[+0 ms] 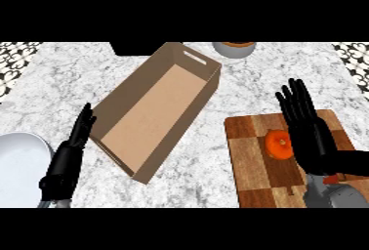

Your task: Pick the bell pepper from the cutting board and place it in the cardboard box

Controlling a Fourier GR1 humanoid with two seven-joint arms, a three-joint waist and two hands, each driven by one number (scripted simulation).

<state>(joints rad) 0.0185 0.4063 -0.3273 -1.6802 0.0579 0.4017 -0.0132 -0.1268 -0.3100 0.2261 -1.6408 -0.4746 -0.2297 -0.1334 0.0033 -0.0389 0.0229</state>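
Bell pepper lies on the cutting board just beside the right robot hand, fingers straight, holding nothing.

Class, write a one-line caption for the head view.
Open right hand beside the orange bell pepper on the cutting board; cardboard box at left.

Counter: marble top, white w/ grey veining, runs across the full view. Items resting directly on it:
1. Cardboard box, centre-left, open top, long axis diagonal, handle slot in far end wall.
2. Cutting board, wood, chequered light/dark, lower right, just beside box, not touching.
3. White plate, lower-left corner, partly cut off by edge.
4. Pale bowl, far edge, near box's far end; contents unclear.
5. Dark object, far edge, left of bowl; ID not possible.
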